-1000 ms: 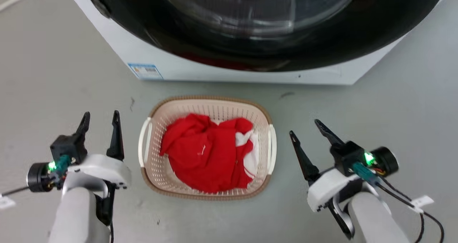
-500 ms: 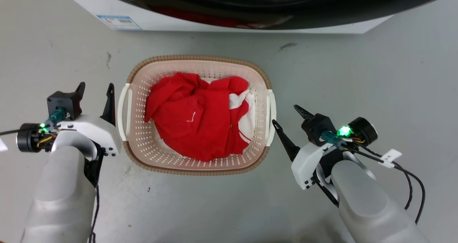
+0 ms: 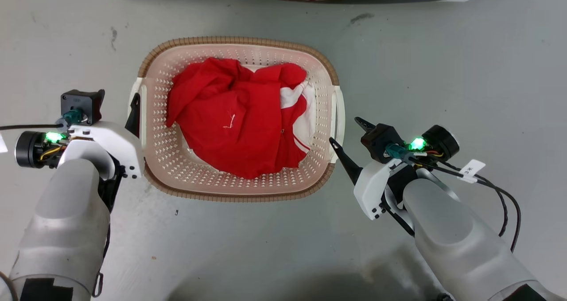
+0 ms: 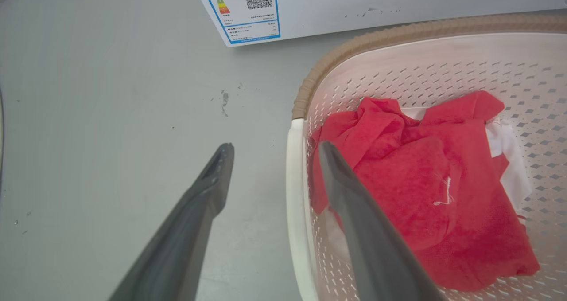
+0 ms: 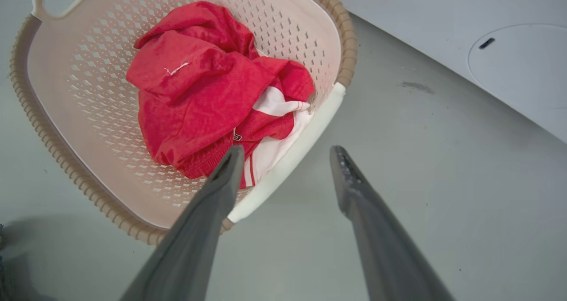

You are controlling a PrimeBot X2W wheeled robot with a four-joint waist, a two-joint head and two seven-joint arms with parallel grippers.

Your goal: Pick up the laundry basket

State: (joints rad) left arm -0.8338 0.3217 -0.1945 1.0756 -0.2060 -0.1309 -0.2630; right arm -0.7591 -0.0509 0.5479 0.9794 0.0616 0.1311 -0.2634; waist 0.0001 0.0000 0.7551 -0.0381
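Now the laundry basket [image 3: 234, 198] stands on the floor [image 3: 274, 248] between your two arms, long axis running from one arm to the other, with white handles [image 3: 340, 110] at both ends. The left gripper [image 4: 275, 146] and right gripper [image 5: 288, 148] hold their jaws spread and empty, each straddling its handle from above, about equally near. The basket is cream, perforated, brown-rimmed, with red clothing [image 3: 230, 115] inside.

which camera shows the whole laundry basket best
The head view: the laundry basket sits whole, seen from above, full rim around the red clothes. The left wrist view catches one side and the far rim; the right wrist view shows most of it, slanted, with one edge cut off.
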